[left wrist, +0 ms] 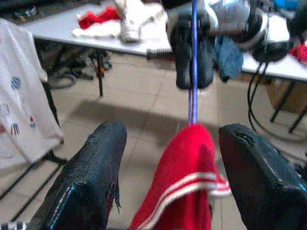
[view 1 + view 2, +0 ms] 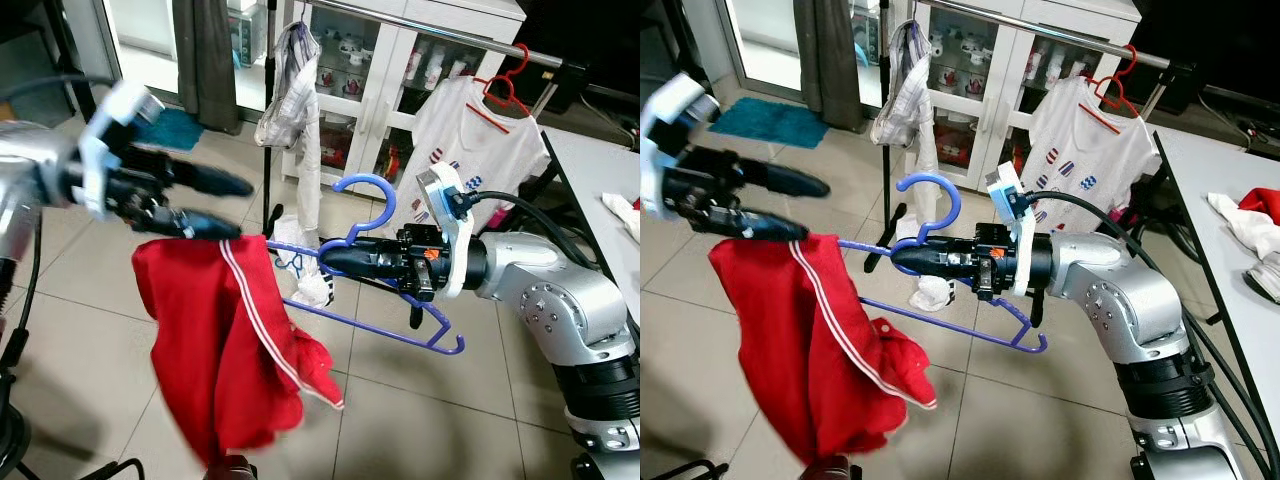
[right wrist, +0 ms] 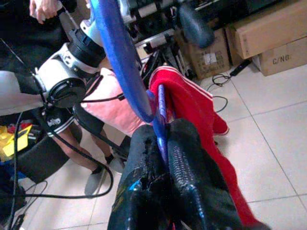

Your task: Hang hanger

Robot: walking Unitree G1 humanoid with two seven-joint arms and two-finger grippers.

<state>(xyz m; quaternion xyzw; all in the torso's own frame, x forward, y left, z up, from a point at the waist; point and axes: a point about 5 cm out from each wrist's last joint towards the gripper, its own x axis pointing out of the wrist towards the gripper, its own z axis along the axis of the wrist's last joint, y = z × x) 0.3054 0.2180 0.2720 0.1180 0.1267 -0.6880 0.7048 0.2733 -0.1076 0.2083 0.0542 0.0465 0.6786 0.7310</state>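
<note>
My right gripper has its two black fingers closed on the neck of the blue-violet plastic clothes hanger, just below its curved hook, and holds it in mid-air above the tiled floor. A red garment with white side stripes is draped over the hanger's far arm and hangs down from it. My left gripper stands at that same end with its fingers spread apart; the red cloth and the hanger's thin bar pass between them, and I cannot tell whether the lower finger touches the cloth.

Behind, a silver metal clothes rail on a black upright already carries a red hanger with a white printed T-shirt and, nearer the pole, a pale crumpled garment. A light grey bench with heaped clothes stands at my right. In the right wrist view a person's legs appear beyond the hanger.

Step in hand, as I judge it: the loaded hanger is gripped and carried, not yet hung. The next move calls for closing my left gripper on the cloth at the hanger's end and holding the hanger still with my right while keeping the red garment from sliding off.
</note>
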